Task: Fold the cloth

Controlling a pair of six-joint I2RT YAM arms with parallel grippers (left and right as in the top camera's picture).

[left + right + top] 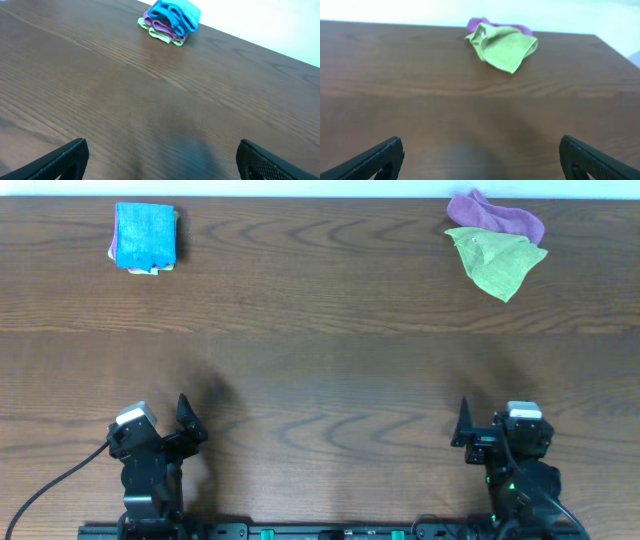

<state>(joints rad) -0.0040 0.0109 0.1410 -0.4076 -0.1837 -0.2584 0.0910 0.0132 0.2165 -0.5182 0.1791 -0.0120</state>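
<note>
resting at about 10 o'clock on the wooden table (320, 360), the sky-blue terry cloth (145, 235) lies as a compact rectangle. it tops a small stack: the left wrist view shows a folded purple cloth (162, 26) directly beneath it and a folded yellow-green cloth (160, 36) at the bottom. at about 2 o'clock, well apart from the stack, a loose purple cloth (500, 218) lies crumpled with a loose yellow-green cloth (497, 265) overlapping its near edge. the left gripper (162, 152) sits at about 7 o'clock and the right gripper (480, 147) at about 5 o'clock, both near the front edge. each has its fingers spread wide, holds nothing, and is far from any cloth.

judged from this layout, the folding of the blue cloth appears complete, with the left arm still and the right arm moving. no corner hangs loose in either view of it, though its far side is hidden. if further folding is wanted, the next move calls for a long reach by the right arm toward 2 o'clock to separate the two overlapping loose cloths.
</note>
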